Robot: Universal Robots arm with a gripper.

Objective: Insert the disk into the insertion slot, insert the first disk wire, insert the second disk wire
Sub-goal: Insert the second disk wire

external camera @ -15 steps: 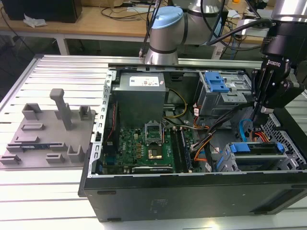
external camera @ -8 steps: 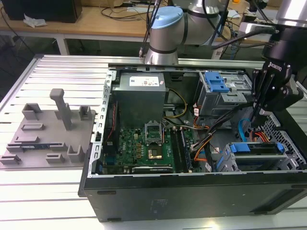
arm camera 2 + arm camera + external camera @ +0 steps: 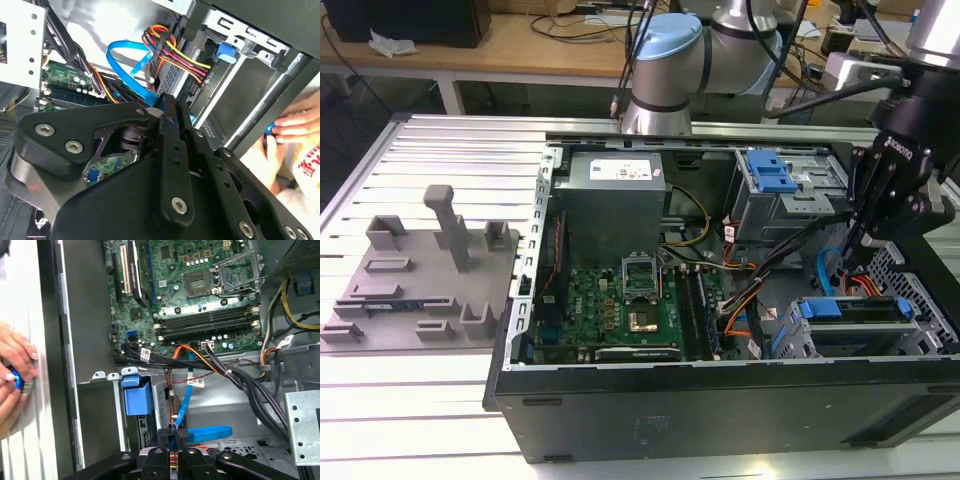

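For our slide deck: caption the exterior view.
End effector lowered among cables beside the disk seated in an open computer case.

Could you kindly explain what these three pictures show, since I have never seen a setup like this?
A robot arm works over an open computer case lying on a metal table. The exterior view looks on from off the arm; both wrist views come from cameras riding near its wrist. Its black gripper reaches down beside the disk, which sits in the insertion slot, close to a blue flat cable and a bundle of coloured wires. A person's hand rests outside the case. A grey parts tray lies on the exterior view's left.
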